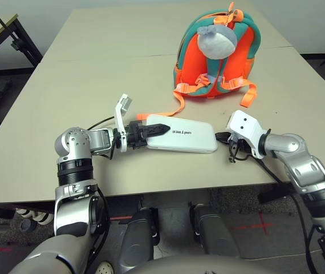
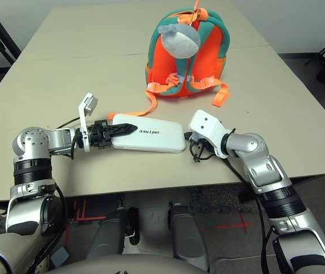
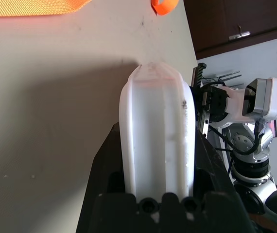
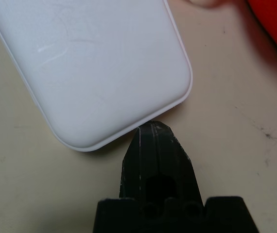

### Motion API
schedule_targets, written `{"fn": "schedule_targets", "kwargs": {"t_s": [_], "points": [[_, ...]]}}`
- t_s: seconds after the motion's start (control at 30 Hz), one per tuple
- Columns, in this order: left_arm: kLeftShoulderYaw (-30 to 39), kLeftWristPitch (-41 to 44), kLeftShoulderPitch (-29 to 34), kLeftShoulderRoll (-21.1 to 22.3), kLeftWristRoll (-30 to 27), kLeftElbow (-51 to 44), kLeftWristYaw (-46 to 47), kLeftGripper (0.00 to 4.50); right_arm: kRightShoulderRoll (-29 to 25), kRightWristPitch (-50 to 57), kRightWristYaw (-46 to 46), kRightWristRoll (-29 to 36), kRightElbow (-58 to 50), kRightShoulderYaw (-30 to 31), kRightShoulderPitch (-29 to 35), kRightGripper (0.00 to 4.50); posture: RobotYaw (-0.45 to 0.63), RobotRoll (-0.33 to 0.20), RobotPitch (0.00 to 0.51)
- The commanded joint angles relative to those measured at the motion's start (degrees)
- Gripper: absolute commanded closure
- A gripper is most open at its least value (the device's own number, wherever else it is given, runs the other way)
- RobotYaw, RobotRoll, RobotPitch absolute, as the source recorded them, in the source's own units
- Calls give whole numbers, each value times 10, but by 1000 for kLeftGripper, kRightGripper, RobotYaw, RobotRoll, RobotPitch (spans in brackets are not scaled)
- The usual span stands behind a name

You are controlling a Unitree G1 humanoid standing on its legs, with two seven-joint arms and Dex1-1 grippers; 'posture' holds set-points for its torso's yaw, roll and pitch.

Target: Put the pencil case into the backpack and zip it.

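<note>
At the left of the head views, the left hand (image 1: 151, 130) reaches in level over the beige desk (image 1: 94, 68) and has its two black fingers (image 1: 157, 128) closed on the near-left end of the pencil case (image 1: 182, 137), one finger lying across the top face and the other under it. The left wrist view shows the same grip from behind: the white case (image 3: 158, 141) runs edge-on between the two dark fingers, pinched from both sides. A white bracket on that wrist stands up just left of the fingers.

The pencil case is held up off the desk near the front edge, between the two hands, its long side running left to right (the small dark lettering sits on its top, near the middle). It is outside the backpack and a little in front of it.

At the case's right end, the right hand (image 4: 155, 133) has its fingers pressed together into one black tip, holding nothing; the tip sits at the case's rounded corner, touching or just short of it.

Farther back and to the right stands the backpack (image 1: 216, 54), upright, orange with teal trim, a grey plush piece (image 1: 218, 39) on its upper face. Its orange straps (image 1: 179, 97) trail onto the desk towards the case.
</note>
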Motion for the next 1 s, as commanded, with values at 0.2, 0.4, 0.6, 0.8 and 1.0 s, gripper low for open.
{"fn": "schedule_targets", "kwargs": {"t_s": [0.2,0.4,0.6,0.8,1.0], "points": [[-22,-71,12,23,21,-34,-1,3173,-2,-31,-16,-21,29,9,-12,3563,-145,0,146],[-7,-98,-20,72,3,-53,-28,3209,-19,-47,-37,-41,70,-2,-31,1329,-141,0,148],[22,-117,-54,142,-21,-68,-43,3226,-20,-29,-63,-23,103,-36,-56,0,-139,0,146],[37,-137,-65,208,-19,-72,-50,3226,28,66,-95,59,103,-115,-92,0,-123,0,143],[56,-234,-57,221,2,-49,-46,3226,63,127,-131,118,99,-167,-121,0,-109,0,142]]}}
